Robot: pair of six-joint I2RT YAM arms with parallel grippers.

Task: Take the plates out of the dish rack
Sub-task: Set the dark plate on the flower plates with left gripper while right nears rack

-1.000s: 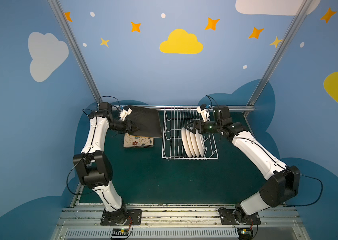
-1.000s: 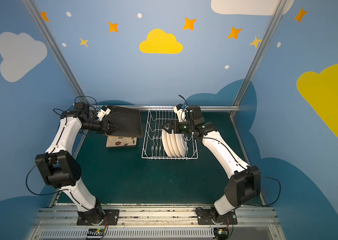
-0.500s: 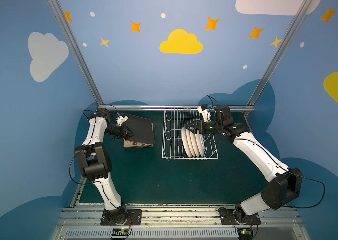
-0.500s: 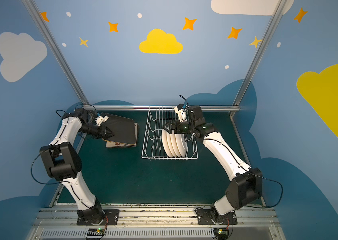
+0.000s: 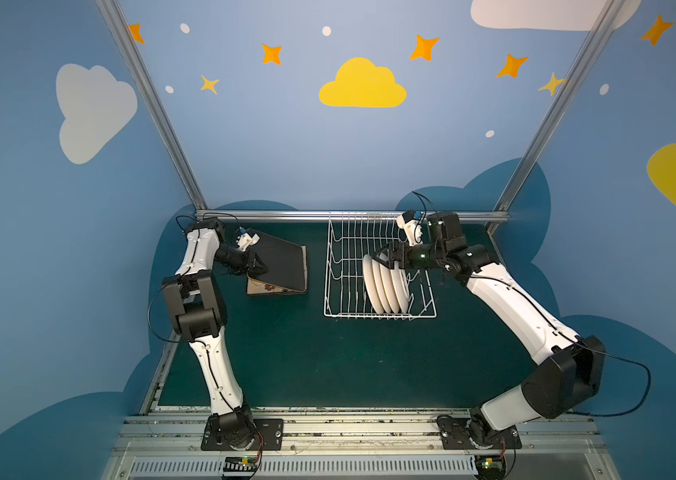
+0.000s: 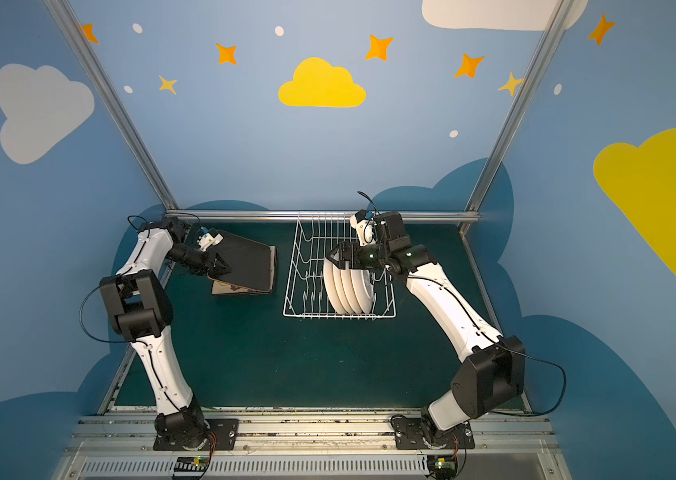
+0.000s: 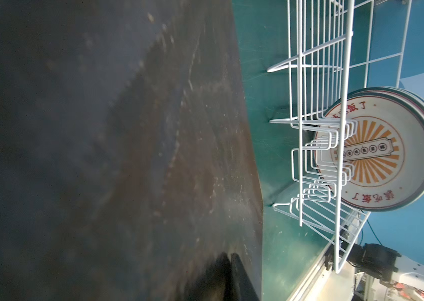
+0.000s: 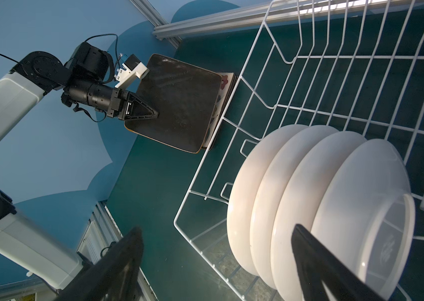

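The left jaws pinch one edge of a square plate (image 5: 284, 266), black back up. It slopes down away from them, its far edge seeming to rest on the other square plates (image 5: 263, 287), which lie flat on the bench (image 5: 328, 361) just beside the rack (image 5: 377, 316). The rack's long side runs away from the robot. The right jaws hang spread wide over the far top rims of four round plates (image 5: 386, 286). These stand on edge in a tight row across the rack, printed faces toward the left jaws, plain backs the other way. Between that row and the rack wall nearer the left jaws, the tines stand free.
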